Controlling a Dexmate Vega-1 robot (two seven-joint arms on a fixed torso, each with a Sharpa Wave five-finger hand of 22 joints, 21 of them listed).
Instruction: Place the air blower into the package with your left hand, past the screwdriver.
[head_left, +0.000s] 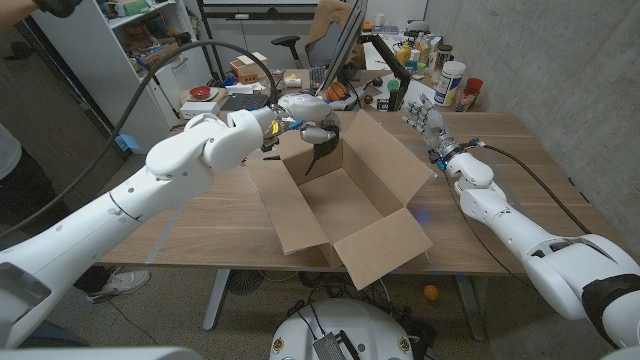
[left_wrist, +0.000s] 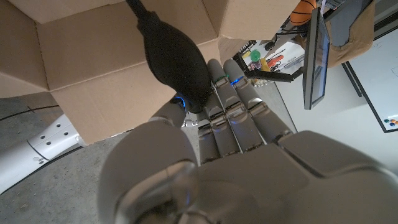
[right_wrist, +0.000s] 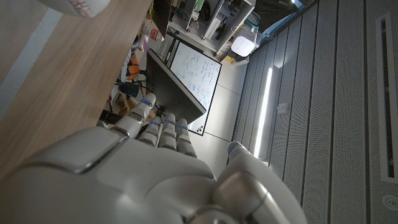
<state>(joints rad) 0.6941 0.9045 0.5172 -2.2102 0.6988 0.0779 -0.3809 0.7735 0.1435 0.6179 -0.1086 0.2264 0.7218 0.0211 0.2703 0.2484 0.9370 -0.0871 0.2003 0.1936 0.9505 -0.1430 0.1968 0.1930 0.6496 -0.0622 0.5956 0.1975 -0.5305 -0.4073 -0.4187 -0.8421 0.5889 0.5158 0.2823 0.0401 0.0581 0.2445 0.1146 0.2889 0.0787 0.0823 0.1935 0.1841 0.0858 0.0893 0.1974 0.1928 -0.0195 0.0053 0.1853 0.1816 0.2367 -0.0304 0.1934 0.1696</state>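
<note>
The left hand (head_left: 300, 118) grips the black air blower (head_left: 322, 150) by its bulb, nozzle hanging over the open cardboard package (head_left: 345, 200) at mid-table, ready to drop it in; the right hand (head_left: 428, 120) waits far right, fingers apart, holding nothing

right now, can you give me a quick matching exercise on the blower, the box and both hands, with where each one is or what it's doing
Column 1:
1. air blower
2. cardboard box
3. left hand
4. right hand

Column 2:
a. flaps spread open on the table
b. holds nothing, at the table's far right
c. black, hanging over the open box
d. grips the blower

Pairs: 1-c, 2-a, 3-d, 4-b
</note>
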